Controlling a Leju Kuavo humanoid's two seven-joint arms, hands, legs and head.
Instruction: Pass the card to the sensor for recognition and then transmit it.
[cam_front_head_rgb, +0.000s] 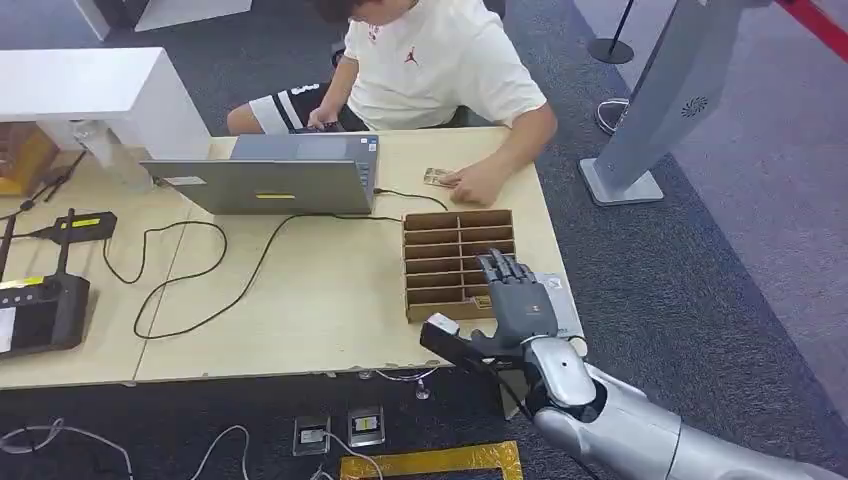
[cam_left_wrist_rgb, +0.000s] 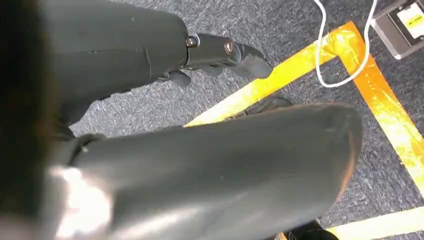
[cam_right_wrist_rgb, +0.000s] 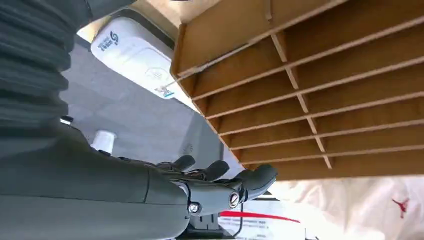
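**Right hand over the card tray, no card in it yet**

Nearest the robot, the right hand (cam_front_head_rgb: 512, 300) reaches in over the bench (cam_front_head_rgb: 300, 300) edge, its fingers straight and slightly apart above the near right corner of the cardboard divider tray (cam_front_head_rgb: 458, 262). Nothing is visible between thumb and fingers in either the head view or the right wrist view, so the hand appears empty; its pose suits a reach down into one of the tray's slots, where cards would stand on edge for picking. A small pale item may sit in the slot nearest the hand, but it is too small to identify. The left hand (cam_left_wrist_rgb: 225, 52) hangs low over the grey carpet (cam_left_wrist_rgb: 280, 30) and yellow floor tape (cam_left_wrist_rgb: 300, 65), fingers loosely curled with nothing in them, kept out of the way.

Just beside the tray, under the right hand, lies a flat white device (cam_right_wrist_rgb: 135, 52) at the bench corner, probably the sensor, set close so a picked card needs only a short move.

Farther off, a person (cam_front_head_rgb: 440, 70) sits at the far side, one hand resting on a small card-like object (cam_front_head_rgb: 434, 176) on the bench, likely positioned to receive the card. A laptop (cam_front_head_rgb: 270, 175) and black cables (cam_front_head_rgb: 190, 270) occupy the middle and left.
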